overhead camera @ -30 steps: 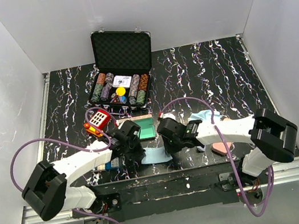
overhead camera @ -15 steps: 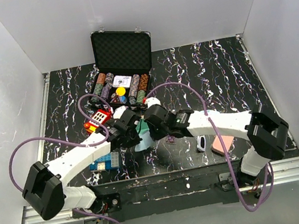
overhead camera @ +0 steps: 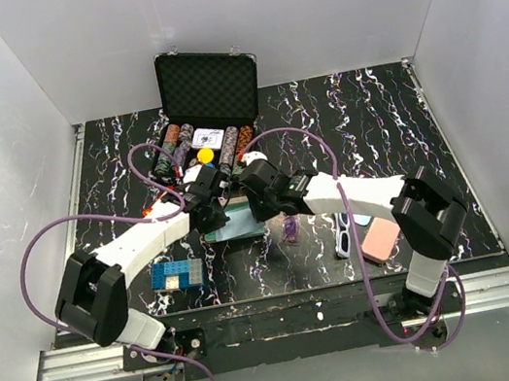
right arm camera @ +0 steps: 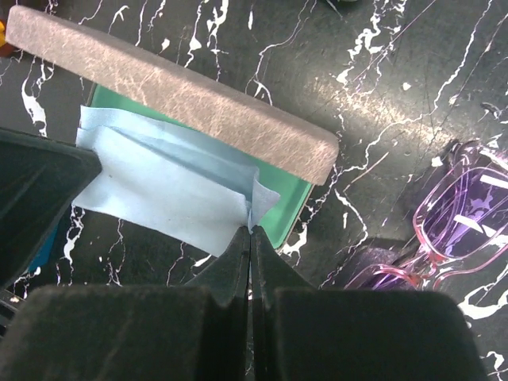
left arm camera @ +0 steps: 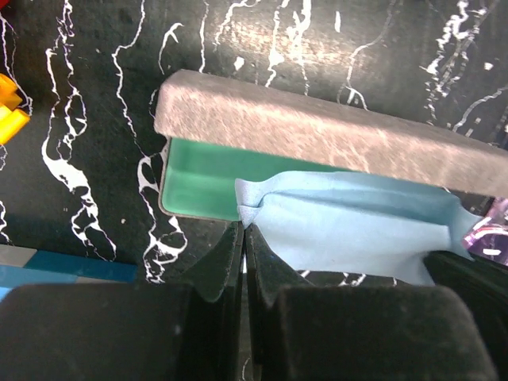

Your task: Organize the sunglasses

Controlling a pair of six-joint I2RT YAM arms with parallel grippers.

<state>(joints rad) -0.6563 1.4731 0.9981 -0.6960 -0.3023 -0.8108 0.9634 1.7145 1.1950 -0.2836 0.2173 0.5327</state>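
Note:
The slim purple sunglasses (overhead camera: pixel 289 232) lie folded on the table right of the open grey-brown case (overhead camera: pixel 241 224), and show in the right wrist view (right arm camera: pixel 460 222). The white-framed sunglasses (overhead camera: pixel 343 234) lie further right beside the pink case (overhead camera: pixel 380 240). My left gripper (left arm camera: pixel 244 228) is shut on one corner of a light blue cloth (left arm camera: pixel 349 226). My right gripper (right arm camera: pixel 251 228) is shut on the opposite corner of the cloth (right arm camera: pixel 167 186). The cloth is stretched between them over the case's green inside (left arm camera: pixel 198 178), under its raised lid (right arm camera: pixel 175 87). In the top view most of the cloth shows between the two grippers.
An open black poker chip case (overhead camera: pixel 211 109) stands behind the grippers. A red and yellow toy (overhead camera: pixel 154 209) lies behind the left arm. A blue block (overhead camera: pixel 176 275) lies near the front left. A second light blue cloth (overhead camera: pixel 362 219) peeks out by the pink case.
Both grippers have moved toward the back, carrying the cloth with them. The cloth now hangs over the open case, and the purple sunglasses are uncovered.

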